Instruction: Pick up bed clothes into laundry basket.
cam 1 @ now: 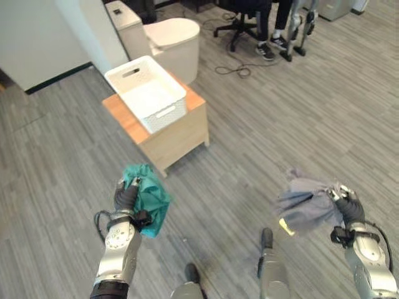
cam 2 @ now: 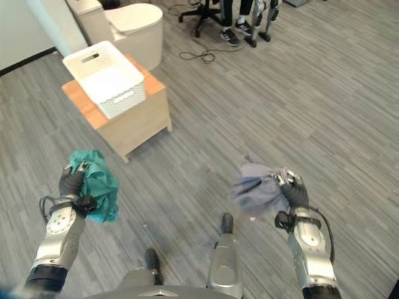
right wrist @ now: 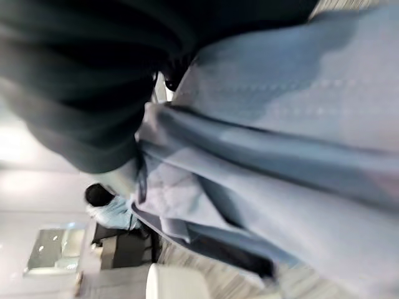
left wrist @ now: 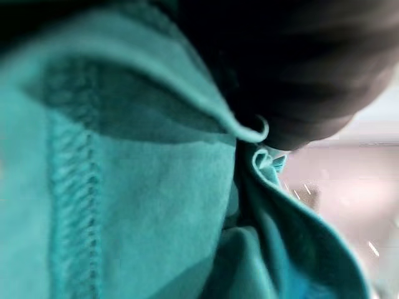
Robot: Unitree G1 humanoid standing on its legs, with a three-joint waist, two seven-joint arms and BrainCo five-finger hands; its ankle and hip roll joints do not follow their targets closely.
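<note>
left eye view — white laundry basket [cam 1: 147,92] sits on a low wooden table [cam 1: 184,134], well ahead of both hands and off toward the robot's left. its long axis runs diagonally, far-left to near-right, with nothing visible inside it. left hand [cam 1: 126,195] is raised low in the frame, fingers closed on a bunched teal cloth [cam 1: 149,199] that hangs beside and below the grip. right hand [cam 1: 346,204] is out at the far right, closed on a grey cloth [cam 1: 305,205] that drapes inward from it. the left hand is clearly the nearer of the two to the basket; the right has to cross most of the open floor to reach it.

right eye view — same layout, slightly shifted. the teal cloth hangs clear of the grey plank floor [cam 2: 206,143], and so does the grey one. beyond the table stand a white toilet [cam 2: 128,25] and an office chair [cam 2: 209,15], with a person's shoes just beside the chair base.

left wrist view — teal fabric with a stitched hem pressed up against the dark hand cover. fingers are not visible here, so the grip is read from the head views.

right wrist view — grey folds spilling from under the dark cover; probably a firm pinch, though the fingertips are buried in the cloth.

judgement — both pieces are in hand, and the basket lies straight ahead of the left hand and forward-left of the right.
</note>
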